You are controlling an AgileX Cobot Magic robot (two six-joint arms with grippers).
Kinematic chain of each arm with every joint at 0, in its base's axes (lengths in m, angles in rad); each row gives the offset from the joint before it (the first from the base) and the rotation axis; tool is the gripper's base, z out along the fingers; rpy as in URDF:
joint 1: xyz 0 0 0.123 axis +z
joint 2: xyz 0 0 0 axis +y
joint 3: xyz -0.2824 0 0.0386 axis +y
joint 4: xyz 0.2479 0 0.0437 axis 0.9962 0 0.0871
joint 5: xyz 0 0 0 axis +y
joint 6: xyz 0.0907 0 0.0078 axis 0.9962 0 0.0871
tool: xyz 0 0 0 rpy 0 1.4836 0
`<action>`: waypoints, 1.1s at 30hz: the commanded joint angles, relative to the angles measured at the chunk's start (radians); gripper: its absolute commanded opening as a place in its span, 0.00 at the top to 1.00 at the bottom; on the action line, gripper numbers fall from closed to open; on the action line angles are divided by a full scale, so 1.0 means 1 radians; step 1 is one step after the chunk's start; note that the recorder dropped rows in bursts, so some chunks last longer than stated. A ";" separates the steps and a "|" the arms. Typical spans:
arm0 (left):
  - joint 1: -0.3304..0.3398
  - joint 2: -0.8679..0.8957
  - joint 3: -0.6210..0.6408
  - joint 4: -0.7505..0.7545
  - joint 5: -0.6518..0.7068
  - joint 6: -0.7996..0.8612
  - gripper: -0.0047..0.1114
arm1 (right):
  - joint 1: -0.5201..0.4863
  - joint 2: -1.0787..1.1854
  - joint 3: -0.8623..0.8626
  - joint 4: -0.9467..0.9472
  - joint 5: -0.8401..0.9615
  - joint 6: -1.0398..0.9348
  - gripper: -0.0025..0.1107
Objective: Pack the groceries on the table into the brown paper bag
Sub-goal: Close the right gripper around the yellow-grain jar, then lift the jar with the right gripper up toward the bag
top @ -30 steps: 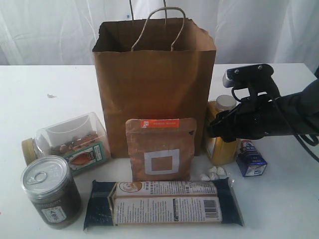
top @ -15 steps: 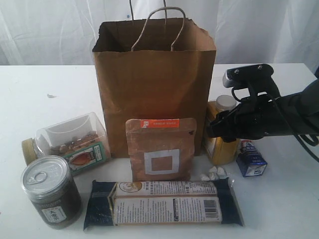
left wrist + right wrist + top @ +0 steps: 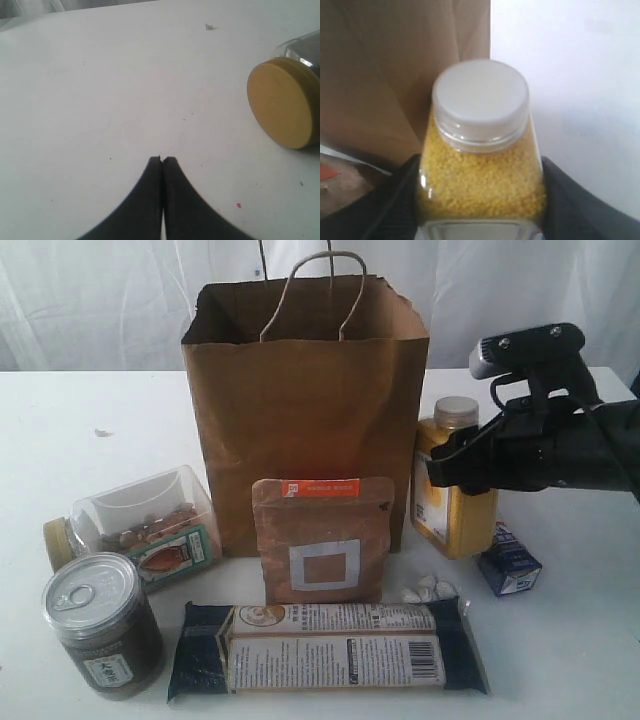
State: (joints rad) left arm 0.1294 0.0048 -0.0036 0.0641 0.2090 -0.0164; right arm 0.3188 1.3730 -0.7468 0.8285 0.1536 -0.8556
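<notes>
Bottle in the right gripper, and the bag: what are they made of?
Bottle: clear glossy plastic by the look, possibly glass; yellow grains show through the wall. Cap: matte white plastic. Bag: matte brown kraft paper, creased.

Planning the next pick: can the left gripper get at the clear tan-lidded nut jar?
Probably yes: only bare white tabletop lies between the shut left gripper and the tan screw lid of the clear nut jar nearby. It would need to open first.
</notes>
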 commanded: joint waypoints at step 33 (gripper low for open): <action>-0.002 -0.005 0.004 -0.002 -0.001 0.002 0.96 | -0.001 -0.544 -0.036 -0.281 0.101 0.324 0.98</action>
State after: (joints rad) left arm 0.1294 0.0048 -0.0036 0.0641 0.2090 -0.0164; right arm 0.3188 0.8660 -0.7489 0.5342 0.3646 -0.5888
